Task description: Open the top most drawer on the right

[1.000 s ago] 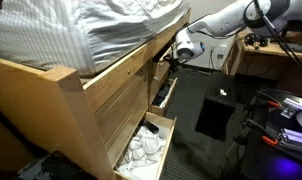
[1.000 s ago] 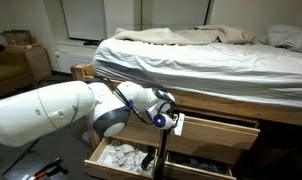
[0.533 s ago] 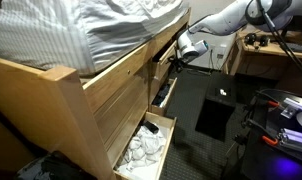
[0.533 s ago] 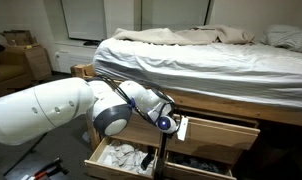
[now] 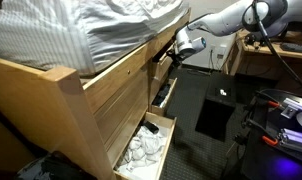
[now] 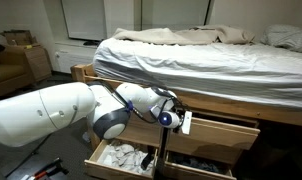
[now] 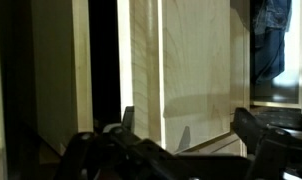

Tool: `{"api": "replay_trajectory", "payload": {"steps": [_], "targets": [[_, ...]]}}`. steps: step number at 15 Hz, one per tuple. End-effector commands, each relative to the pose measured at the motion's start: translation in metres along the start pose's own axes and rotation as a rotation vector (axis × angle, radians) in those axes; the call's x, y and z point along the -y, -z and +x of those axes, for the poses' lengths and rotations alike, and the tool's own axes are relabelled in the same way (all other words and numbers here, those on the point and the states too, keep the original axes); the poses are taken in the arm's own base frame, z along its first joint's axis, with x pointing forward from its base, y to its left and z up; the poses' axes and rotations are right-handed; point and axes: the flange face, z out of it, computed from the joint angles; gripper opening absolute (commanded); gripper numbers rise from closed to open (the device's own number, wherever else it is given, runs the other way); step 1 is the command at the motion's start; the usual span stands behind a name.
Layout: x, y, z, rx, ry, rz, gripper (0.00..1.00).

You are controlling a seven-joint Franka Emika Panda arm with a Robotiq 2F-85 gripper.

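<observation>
Wrist view: gripper [image 7: 183,125] jaws wide. In an exterior view, top drawer [image 6: 226,128] seems slightly out; most pulling left.

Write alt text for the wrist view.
The gripper, jaws spread, fills the bottom of the frame, facing a pale wooden drawer front close up. A dark vertical gap splits the wood panels left of centre.
</observation>
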Motion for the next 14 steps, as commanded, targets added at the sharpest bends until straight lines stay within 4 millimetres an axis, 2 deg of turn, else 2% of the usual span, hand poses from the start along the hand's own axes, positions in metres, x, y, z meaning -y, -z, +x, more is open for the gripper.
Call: {"api": "replay_trajectory", "payload": {"steps": [1,2,3,6,7,9,11,12,13,14], "targets": [[-0.015,0.001,0.0,0.118,0.034,-0.002,1.0],[-0.026,0.01,-0.003,0.125,0.034,0.009,1.0],[-0.015,0.004,-0.004,0.083,0.018,0.0,1.0],[-0.024,0.006,0.0,0.106,0.034,0.002,1.0],[-0.015,0.007,0.008,-0.006,0.061,0.015,1.0],[-0.004,0.003,0.014,-0.107,0.073,0.014,1.0],[0.006,0.001,0.014,-0.206,0.105,0.02,1.0],[0.003,0.003,0.009,-0.242,0.117,0.023,1.0],[-0.006,-0.009,0.01,-0.149,0.101,-0.021,1.0],[-0.006,-0.008,0.005,-0.158,0.109,-0.023,1.0]]}}
